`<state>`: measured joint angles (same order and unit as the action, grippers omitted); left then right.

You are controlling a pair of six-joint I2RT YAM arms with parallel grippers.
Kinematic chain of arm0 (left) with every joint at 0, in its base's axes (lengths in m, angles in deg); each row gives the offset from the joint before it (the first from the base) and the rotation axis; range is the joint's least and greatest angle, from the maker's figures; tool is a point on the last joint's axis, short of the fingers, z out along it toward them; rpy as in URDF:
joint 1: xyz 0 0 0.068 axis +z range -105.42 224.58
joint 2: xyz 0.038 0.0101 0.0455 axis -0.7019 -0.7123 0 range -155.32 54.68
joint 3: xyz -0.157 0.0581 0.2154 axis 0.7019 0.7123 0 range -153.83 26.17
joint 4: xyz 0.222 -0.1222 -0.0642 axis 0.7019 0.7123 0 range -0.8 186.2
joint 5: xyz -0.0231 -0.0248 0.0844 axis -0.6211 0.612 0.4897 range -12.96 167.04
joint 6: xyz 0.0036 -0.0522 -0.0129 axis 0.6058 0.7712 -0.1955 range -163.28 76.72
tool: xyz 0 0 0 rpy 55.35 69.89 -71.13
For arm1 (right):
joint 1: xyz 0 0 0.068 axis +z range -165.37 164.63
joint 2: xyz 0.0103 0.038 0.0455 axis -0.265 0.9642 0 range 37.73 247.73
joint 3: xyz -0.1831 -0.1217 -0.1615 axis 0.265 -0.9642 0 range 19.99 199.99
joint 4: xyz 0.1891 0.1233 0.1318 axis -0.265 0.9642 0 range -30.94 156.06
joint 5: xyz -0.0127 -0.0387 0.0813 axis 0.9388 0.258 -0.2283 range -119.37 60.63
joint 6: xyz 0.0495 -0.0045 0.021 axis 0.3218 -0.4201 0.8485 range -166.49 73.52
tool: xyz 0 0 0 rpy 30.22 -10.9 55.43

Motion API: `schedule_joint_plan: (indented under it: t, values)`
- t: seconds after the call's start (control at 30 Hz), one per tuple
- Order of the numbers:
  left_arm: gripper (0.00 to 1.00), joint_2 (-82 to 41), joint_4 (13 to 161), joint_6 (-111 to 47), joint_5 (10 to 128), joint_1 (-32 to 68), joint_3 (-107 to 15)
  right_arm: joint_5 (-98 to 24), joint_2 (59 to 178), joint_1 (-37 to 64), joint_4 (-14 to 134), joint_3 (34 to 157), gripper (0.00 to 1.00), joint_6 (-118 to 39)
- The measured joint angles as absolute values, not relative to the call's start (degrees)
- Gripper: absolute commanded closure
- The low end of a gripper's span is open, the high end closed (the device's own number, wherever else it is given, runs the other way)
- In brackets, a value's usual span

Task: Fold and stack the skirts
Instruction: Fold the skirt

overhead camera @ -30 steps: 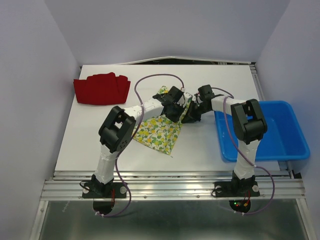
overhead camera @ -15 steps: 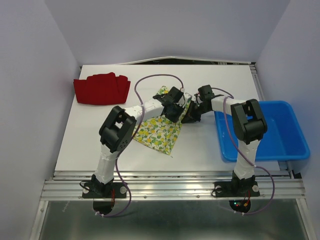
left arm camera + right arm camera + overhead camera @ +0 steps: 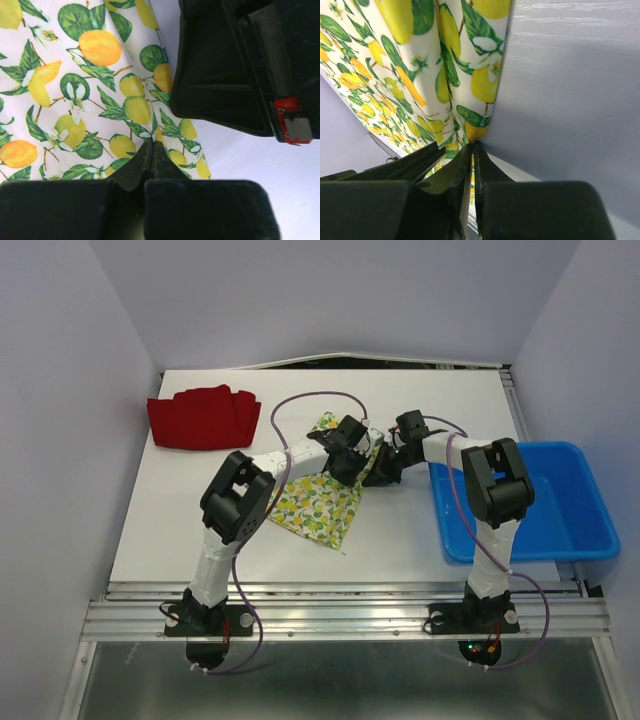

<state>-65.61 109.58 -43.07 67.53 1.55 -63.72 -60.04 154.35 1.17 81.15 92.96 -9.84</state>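
1. The left claw (image 3: 151, 155) is pinched fully shut. Its two black fingers (image 3: 131, 175) meet on a fold of the lemon skirt (image 3: 75, 100), close to that skirt's right-hand hem.
2. The right claw (image 3: 473, 155) is also nearly closed. A thin edge of the lemon skirt (image 3: 420, 75) is caught between its fingers (image 3: 445, 175), and the cloth hangs in soft pleats from the grip.
3. From above, both claws crowd the middle of the lemon skirt's right edge, the left claw (image 3: 350, 445) just beside the right claw (image 3: 385, 465). In the left wrist view, the right claw's black housing (image 3: 225, 75) fills the upper right, overlapping the hem.
4. The lemon skirt lies near the middle of the desk (image 3: 180, 530), its lower part flat with a corner pointing toward the near edge. The left arm's forearm (image 3: 290, 455) crosses over it and hides part of it.
5. The red skirt (image 3: 204, 416) lies flat near the desk's far left corner, well apart from both claws, with its pleated edge toward the far side.
6. A blue bin (image 3: 590, 540) sits at the desk's right edge, just beside the right arm (image 3: 495, 485).
7. A purple cable (image 3: 300, 397) loops over the desk between the red skirt and the claws.
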Motion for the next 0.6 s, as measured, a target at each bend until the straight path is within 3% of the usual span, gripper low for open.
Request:
schedule_joint_plan:
  t: [0.6]
  values:
    - [1.0,-65.59,109.54,-40.41,62.56,1.07,-63.72,-61.51,154.35,1.17,79.42,91.78,0.89,-8.73]
